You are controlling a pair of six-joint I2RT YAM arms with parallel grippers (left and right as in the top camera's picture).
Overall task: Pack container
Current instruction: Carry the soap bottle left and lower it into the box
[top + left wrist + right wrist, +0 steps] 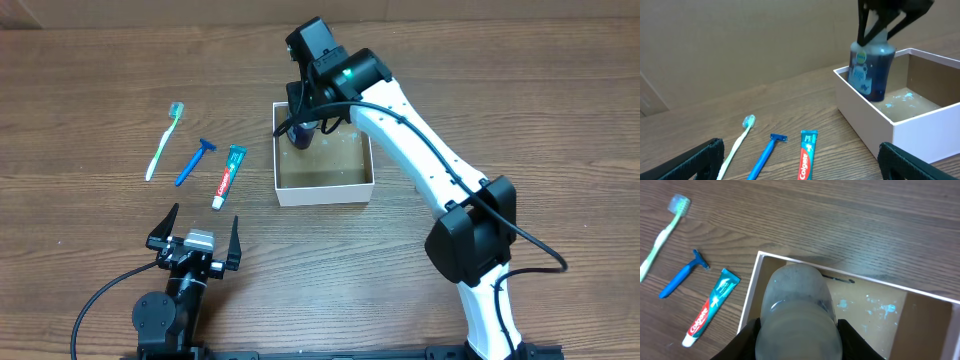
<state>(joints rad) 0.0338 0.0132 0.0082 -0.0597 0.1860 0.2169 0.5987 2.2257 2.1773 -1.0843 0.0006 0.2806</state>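
Clamped by its top in the right gripper [303, 125]: blue bottle [871, 70], inside the upper-left corner of the container [325, 193], centre frame. Box likely light, thin-walled, easily shoved; best steadied at a wall. Lower left, left gripper [203, 222] spread wide, empty. Left of box: toothbrush [165, 140], razor [194, 160], toothpaste [228, 177], unpacked.

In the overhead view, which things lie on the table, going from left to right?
From the left: toothbrush, razor, toothpaste, container.
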